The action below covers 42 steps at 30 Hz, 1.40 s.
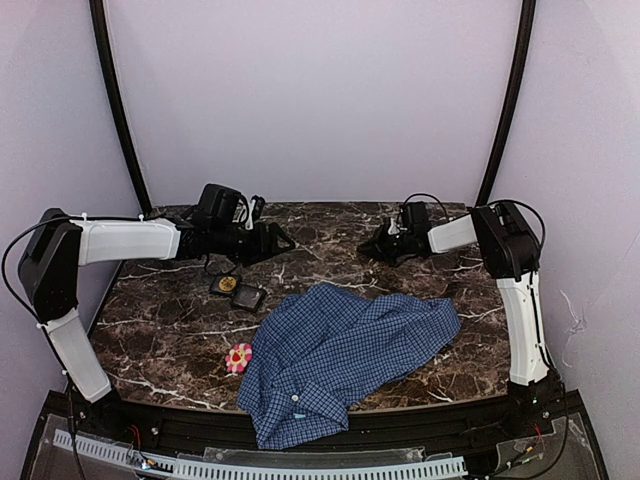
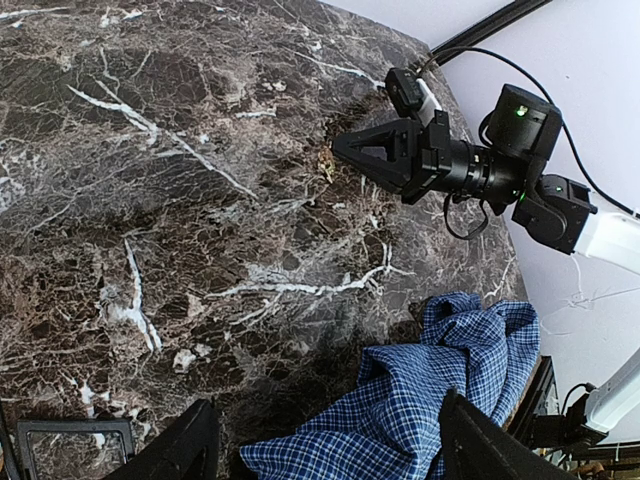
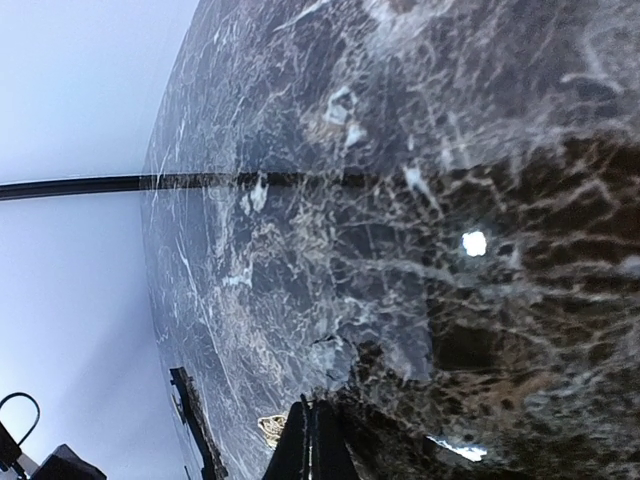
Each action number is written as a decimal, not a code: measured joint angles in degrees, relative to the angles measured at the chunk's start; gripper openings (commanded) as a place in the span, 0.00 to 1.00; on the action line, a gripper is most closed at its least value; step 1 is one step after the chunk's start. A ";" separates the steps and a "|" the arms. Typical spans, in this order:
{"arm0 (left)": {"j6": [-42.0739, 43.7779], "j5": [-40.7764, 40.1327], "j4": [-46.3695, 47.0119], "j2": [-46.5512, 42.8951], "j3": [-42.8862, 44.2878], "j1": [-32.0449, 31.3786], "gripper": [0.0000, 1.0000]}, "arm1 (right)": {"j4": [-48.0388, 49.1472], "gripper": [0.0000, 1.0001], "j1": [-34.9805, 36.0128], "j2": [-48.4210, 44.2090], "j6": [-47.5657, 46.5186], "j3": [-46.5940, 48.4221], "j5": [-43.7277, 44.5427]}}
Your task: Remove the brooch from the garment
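Note:
The garment [image 1: 340, 360], a blue checked shirt, lies crumpled on the marble table at the front middle; a fold of it [image 2: 440, 400] shows in the left wrist view. A pink flower-shaped brooch [image 1: 238, 357] rests at the shirt's left edge; I cannot tell whether it is pinned to the cloth. My left gripper [image 1: 285, 240] hangs open over the back of the table, pointing right, clear of the shirt, its fingers [image 2: 190, 445] wide apart. My right gripper [image 1: 365, 247] faces it, shut and empty [image 3: 312, 440], its tip [image 2: 345, 150] low over the marble.
A small black tray [image 1: 238, 290] sits left of centre behind the shirt, with a gold piece [image 1: 227, 284] in it; another gold piece [image 3: 270, 428] shows beside my right fingers. The shirt's hem hangs over the table's front edge [image 1: 400, 408].

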 measured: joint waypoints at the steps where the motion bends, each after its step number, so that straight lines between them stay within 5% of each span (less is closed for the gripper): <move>1: 0.00 0.00 0.00 0.00 0.00 0.00 0.77 | 0.02 0.00 0.28 0.00 0.09 -0.02 -0.04; 33: -4.76 0.98 7.34 2.84 -1.84 0.00 0.76 | 14.12 0.00 12.59 -5.68 13.77 -15.06 -0.04; 42: -5.07 2.54 9.44 5.62 -1.73 0.00 0.74 | 9.11 0.00 13.66 -9.09 10.75 -15.04 2.80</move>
